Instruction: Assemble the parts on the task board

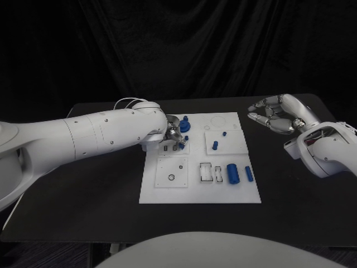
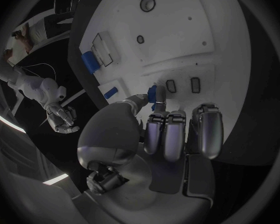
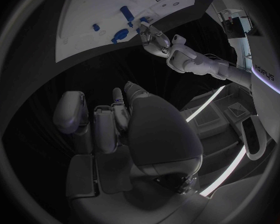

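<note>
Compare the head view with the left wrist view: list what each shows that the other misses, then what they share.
Head view alone: the whole task board on the black table, with two blue cylinders lying near its right edge.

Left wrist view alone: up close, the left hand pinching a small blue part at the fingertips, just over two dark slots in the board.

Both: the board, the left hand at it, and the right hand off the board, holding nothing.

Flat white task board (image 1: 196, 190): matt plastic look. Small blue parts (image 1: 233, 174): smooth plastic. Silver many-fingered hands (image 1: 281, 114): glossy metal finish. White arm shells (image 1: 90, 137): smooth, slightly shiny. Black table (image 1: 90, 190): matt.
</note>
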